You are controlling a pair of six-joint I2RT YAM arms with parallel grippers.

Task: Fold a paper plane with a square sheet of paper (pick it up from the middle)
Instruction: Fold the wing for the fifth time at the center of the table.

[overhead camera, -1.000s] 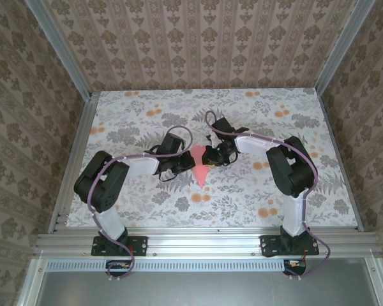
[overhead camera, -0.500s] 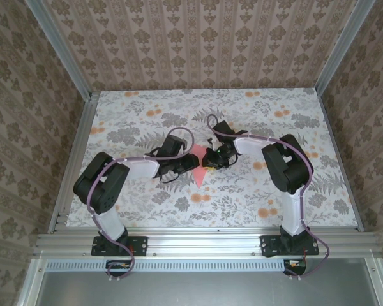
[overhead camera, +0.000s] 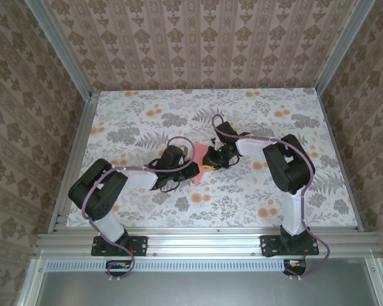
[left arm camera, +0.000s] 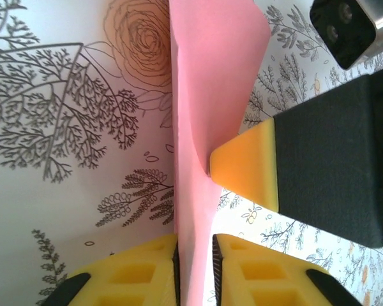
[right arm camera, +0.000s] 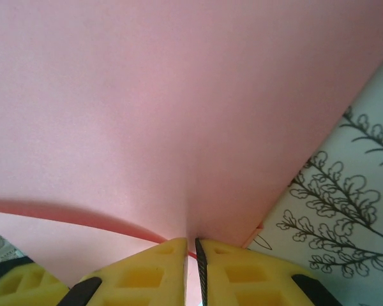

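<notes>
Two arms bend inward, low over the table (overhead camera: 127, 115), and their wrists meet mid-table. One folded pink paper (overhead camera: 198, 162) sits between them. The right gripper (right arm camera: 195, 252) pinches its edge, and the left gripper (left arm camera: 195, 268) is closing around its fold.

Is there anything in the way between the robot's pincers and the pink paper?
No, nothing visible is in the way. The left pincer has the pink paper between its open fingers, and the right pincer is pinching it.
</notes>
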